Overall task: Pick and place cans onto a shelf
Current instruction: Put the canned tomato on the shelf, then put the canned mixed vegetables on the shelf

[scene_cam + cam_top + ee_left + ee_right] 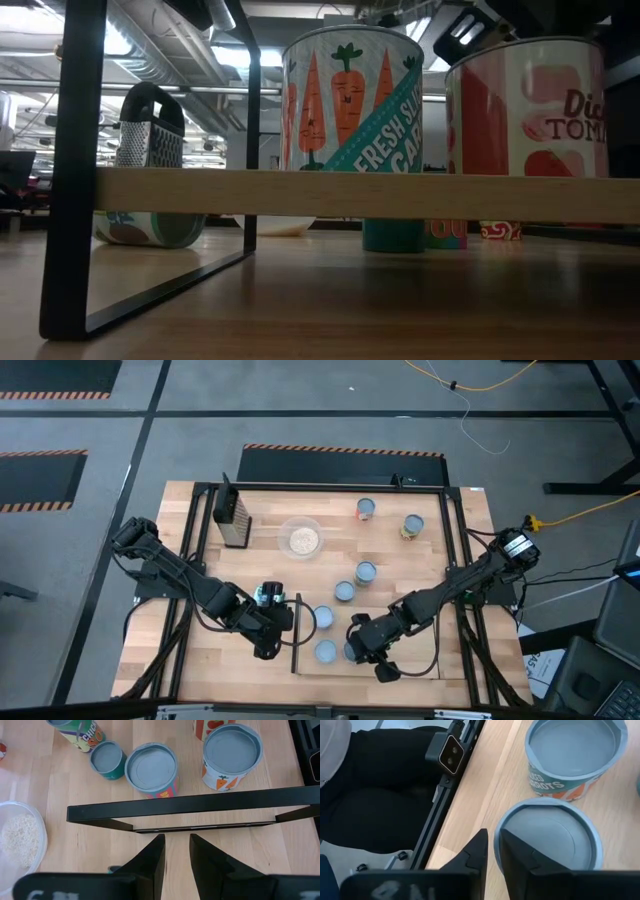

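Note:
The light-wood shelf (420, 650) stands raised on dark legs (70, 170) at the table's near middle. Three cans stand on it: one at its left (323, 618), a carrot can (325, 651) (350, 100) and a tomato can (351, 651) (530, 110). Several more cans stand on the tabletop beyond, such as one (365, 572) and another (412, 525). My right gripper (357, 648) (493, 842) is slightly open at the tomato can's rim. My left gripper (288, 622) (176, 845) is slightly open and empty, just left of the shelf's left edge rail (175, 807). My right gripper has the tomato can's rim (497, 836) in the narrow gap between its two fingers. One finger (512, 851) lies over the can's top and the other (479, 845) is outside the wall. The fingers come from above. The can stands upright on the shelf, near its near edge.
A clear bowl of grains (300, 539) and a metal grater (232, 515) stand beyond the shelf, toward the left. The shelf's right half is bare. A small camera (452, 752) sits on the table's near edge frame. One teal can (395, 235) shows under the shelf board.

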